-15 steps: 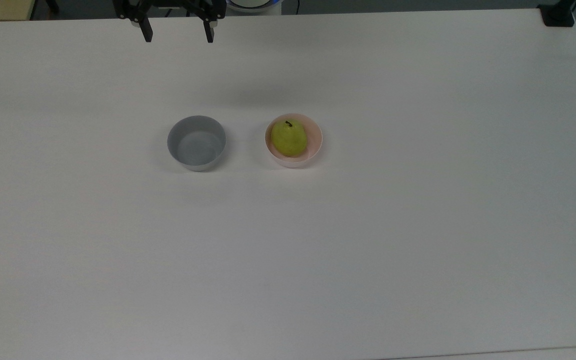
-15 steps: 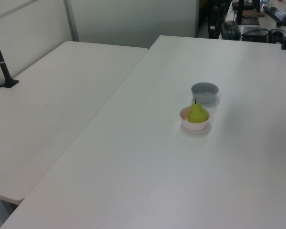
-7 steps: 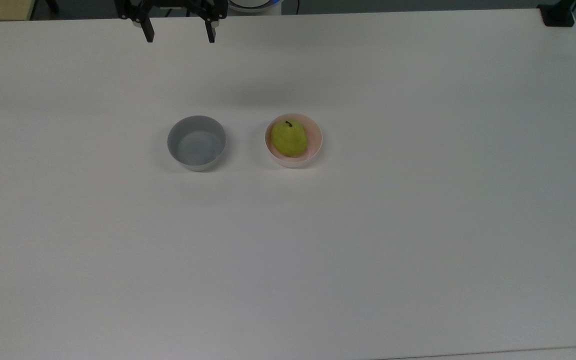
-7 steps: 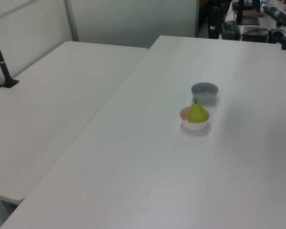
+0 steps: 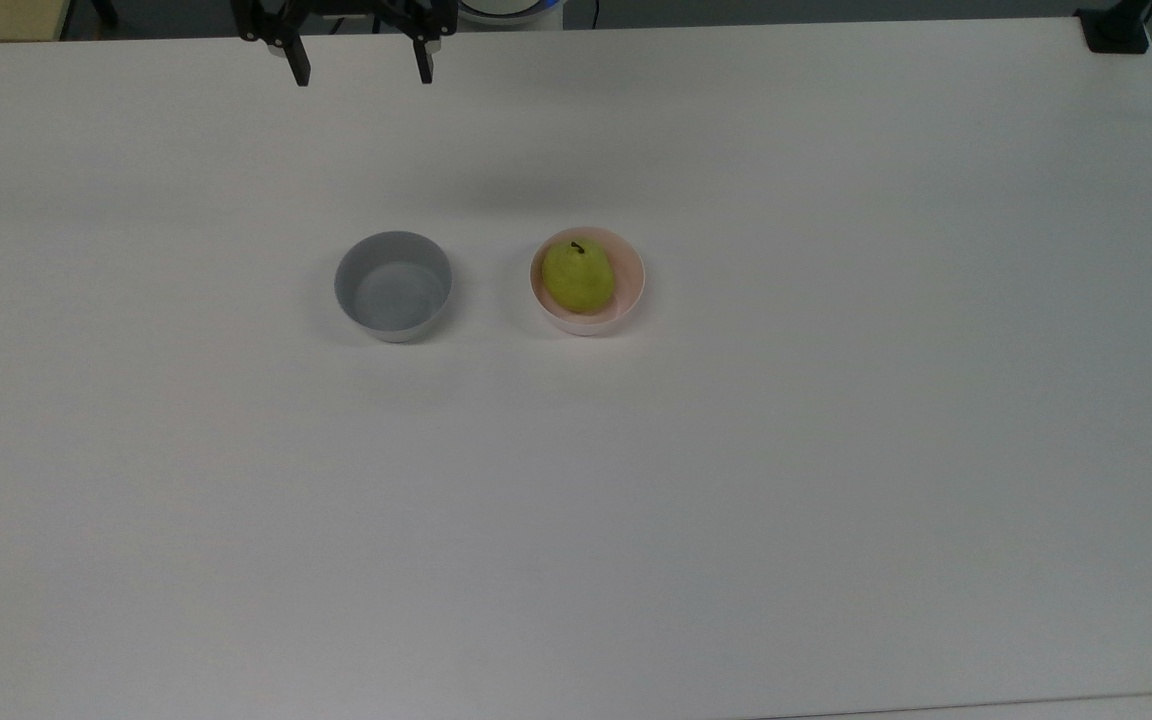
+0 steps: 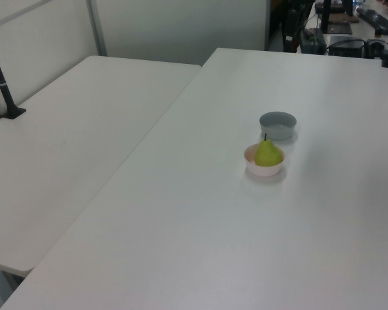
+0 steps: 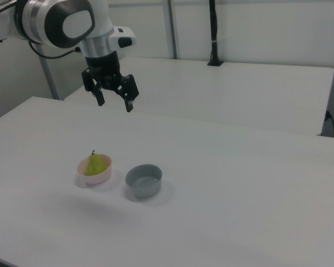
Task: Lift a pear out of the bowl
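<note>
White counter carries the pear sitting stem-up in the pink bowl beside a grey bowl near mid-counter, while the gripper hangs at the top view's far edge, jaws wide and empty.

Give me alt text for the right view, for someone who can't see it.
A robot arm's open gripper hangs high above a white table, well to the side of a yellow-green pear sitting in a pale pink bowl. A grey bowl stands beside it, on the right view's right.
</note>
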{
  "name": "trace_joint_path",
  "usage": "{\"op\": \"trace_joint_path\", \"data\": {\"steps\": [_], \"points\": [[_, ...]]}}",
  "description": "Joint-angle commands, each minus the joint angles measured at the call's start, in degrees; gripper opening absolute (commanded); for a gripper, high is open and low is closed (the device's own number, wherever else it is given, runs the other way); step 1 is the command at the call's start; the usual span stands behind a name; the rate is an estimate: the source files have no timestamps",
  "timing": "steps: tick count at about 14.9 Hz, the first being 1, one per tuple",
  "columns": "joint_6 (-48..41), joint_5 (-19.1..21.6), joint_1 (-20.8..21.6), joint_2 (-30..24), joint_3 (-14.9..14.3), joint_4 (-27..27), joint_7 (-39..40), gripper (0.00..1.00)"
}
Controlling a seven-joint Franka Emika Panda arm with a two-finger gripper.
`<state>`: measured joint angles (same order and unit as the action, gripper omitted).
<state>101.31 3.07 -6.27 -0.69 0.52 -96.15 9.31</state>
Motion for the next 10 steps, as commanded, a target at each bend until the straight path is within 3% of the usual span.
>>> {"op": "trace_joint_path", "data": {"steps": [1,5,7,10], "points": [[-3.30,-0.87,0.56,-0.18,-0.09,0.00,12.20,1.00],[-3.83,-2.01,1.35,-0.18,-0.09,-0.61,16.88,1.00],[-3.40,-3.94,4.15,-0.10,0.00,-2.36,16.54,1.00],[-1.39,-3.60,6.62,-0.18,0.00,-5.53,14.60,1.00]]}}
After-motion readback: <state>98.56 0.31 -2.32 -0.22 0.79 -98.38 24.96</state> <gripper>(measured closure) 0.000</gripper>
